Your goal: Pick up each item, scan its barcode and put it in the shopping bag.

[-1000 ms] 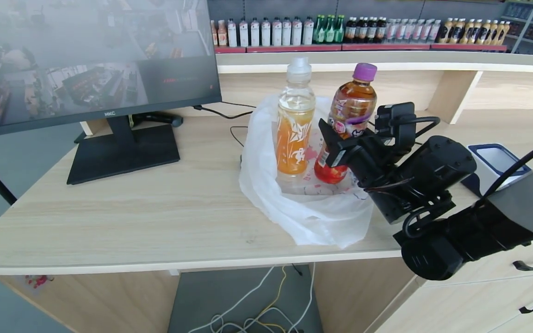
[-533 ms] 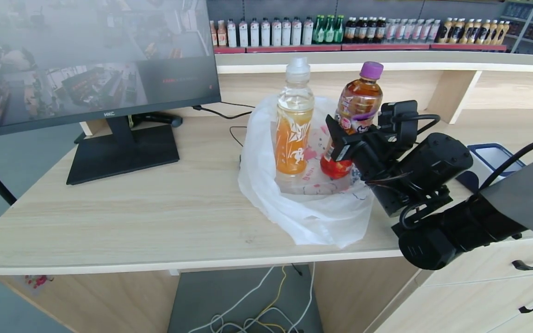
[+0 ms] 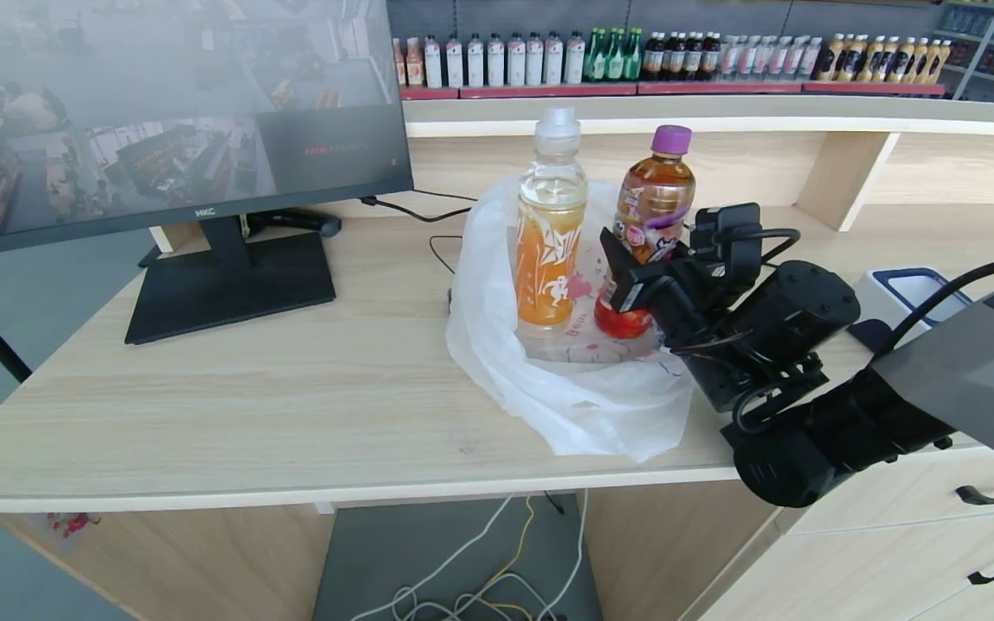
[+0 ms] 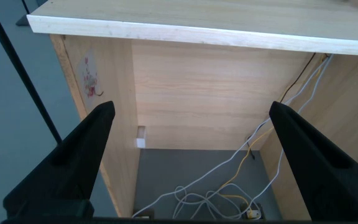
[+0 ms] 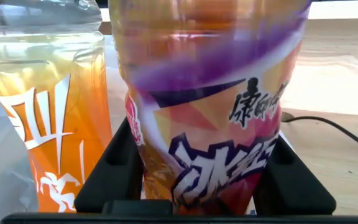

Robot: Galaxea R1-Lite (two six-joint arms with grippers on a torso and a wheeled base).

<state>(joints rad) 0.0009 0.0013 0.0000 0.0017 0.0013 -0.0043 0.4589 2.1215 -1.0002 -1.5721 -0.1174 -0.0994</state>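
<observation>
Your right gripper (image 3: 639,276) is clamped across the lower body of the purple-capped tea bottle (image 3: 654,207), one finger on each side of the label, as the right wrist view shows it (image 5: 201,174). The bottle sits inside the open mouth of the white shopping bag (image 3: 583,405) on the table (image 3: 290,388), just beside the orange drink bottle (image 3: 549,250) that stands upright in the bag. The tea bottle leans slightly, and you cannot tell from here whether its base is touching the bag's floor. The step in hand looks like setting it down, so lower it straight and slowly until the base seats flat. Level the wrist first so the bottle stands true. Leave a small gap to the orange bottle, since a nudge could topple it. Open the fingers only when the bottle carries its own weight, then draw back along the gripper's own line so the finger nearest the orange bottle does not brush it or snag the thin plastic. Your left gripper (image 4: 190,109) is held just in front of the table edge with its fingers spread wide and nothing between them; leave it there.
</observation>
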